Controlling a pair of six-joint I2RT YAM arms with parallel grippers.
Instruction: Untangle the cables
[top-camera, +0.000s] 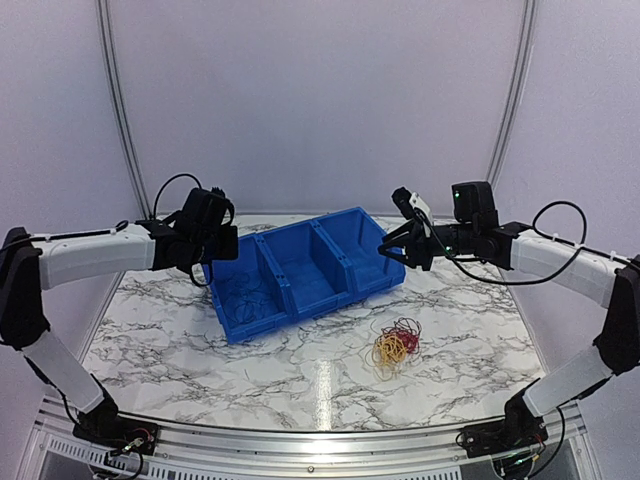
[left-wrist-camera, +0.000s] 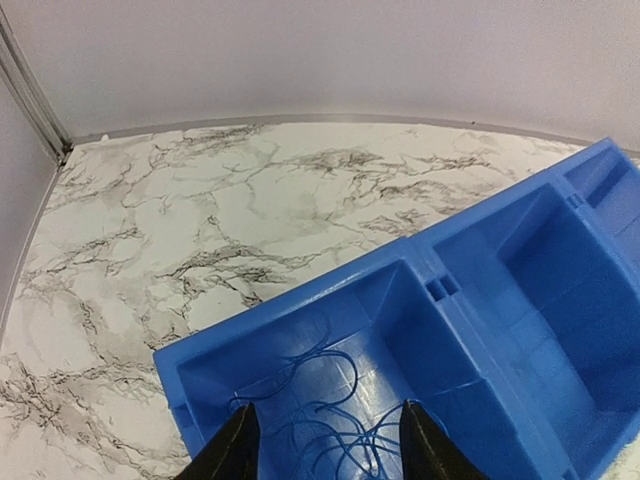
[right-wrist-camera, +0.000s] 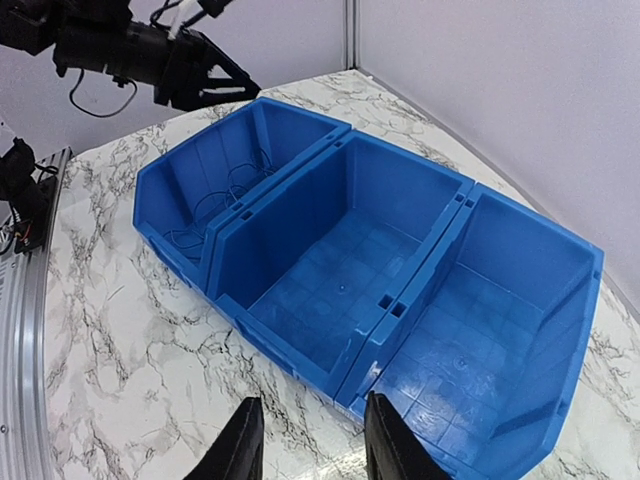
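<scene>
A small tangle of red and yellow cables lies on the marble table in front of the blue three-bin tray. Dark blue cables lie loose in the tray's left bin; they also show in the left wrist view and the right wrist view. My left gripper hovers over the left bin, open and empty, as the left wrist view shows. My right gripper hovers at the tray's right end, open and empty, above the near rim between the middle and right bins in the right wrist view.
The tray lies slanted across the table's middle; its middle and right bins hold nothing. Grey booth walls close the back and sides. A metal rail runs along the near edge.
</scene>
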